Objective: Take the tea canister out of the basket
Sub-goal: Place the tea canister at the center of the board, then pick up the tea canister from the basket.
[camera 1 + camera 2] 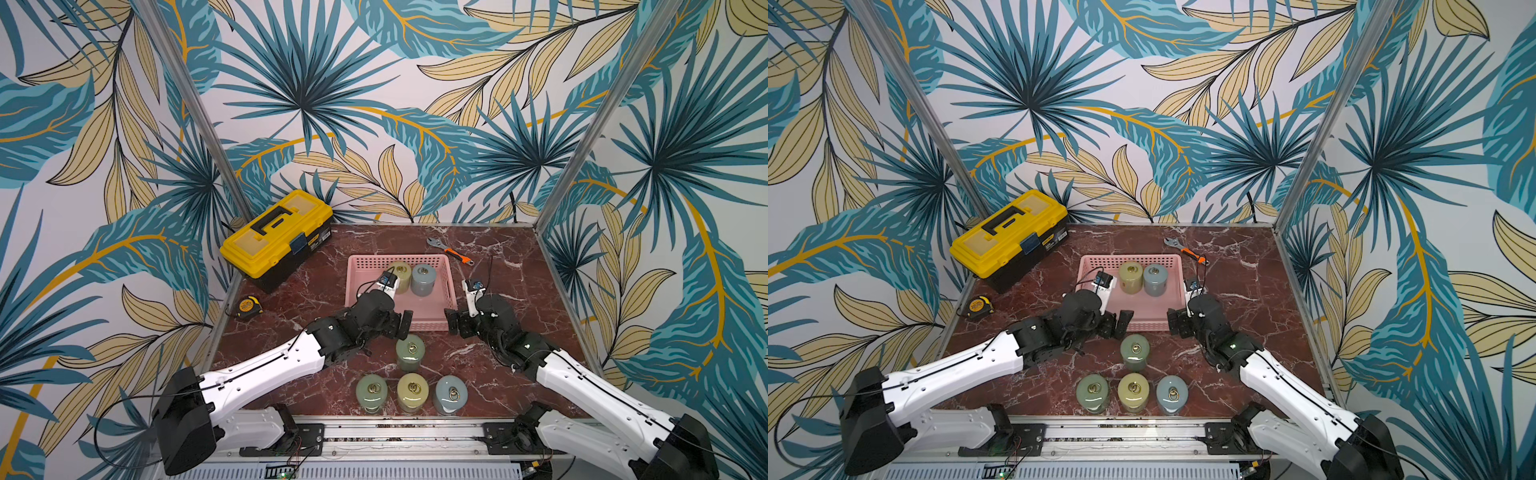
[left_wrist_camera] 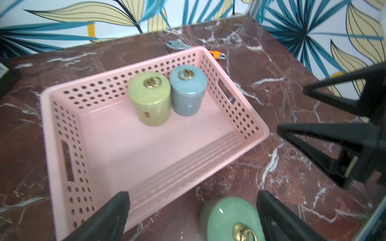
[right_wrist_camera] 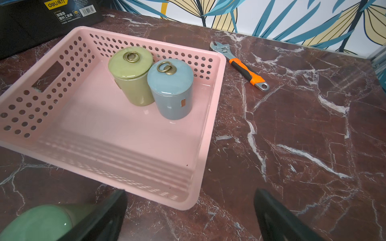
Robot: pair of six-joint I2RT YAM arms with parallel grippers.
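Observation:
The pink basket [image 1: 353,291] [image 1: 1084,274] sits mid-table on the marble. Two tea canisters stand upright side by side at its far end: a yellow-green one [image 1: 402,274] [image 2: 150,100] [image 3: 131,79] and a blue-grey one [image 1: 424,280] [image 2: 188,89] [image 3: 170,89]. Each has a brass ring on its lid. My left gripper [image 1: 401,326] [image 2: 193,195] is open just outside the basket's near wall. My right gripper [image 1: 455,322] [image 3: 191,193] is open at the basket's near right corner. Neither touches a canister, and both are empty.
A green canister [image 1: 410,352] [image 2: 227,217] stands on the table just in front of the basket, between the grippers. Three more [image 1: 412,392] line the front edge. A yellow toolbox [image 1: 276,237] is far left, a wrench [image 1: 451,251] by the basket's far right corner, a tape measure [image 1: 248,306] left.

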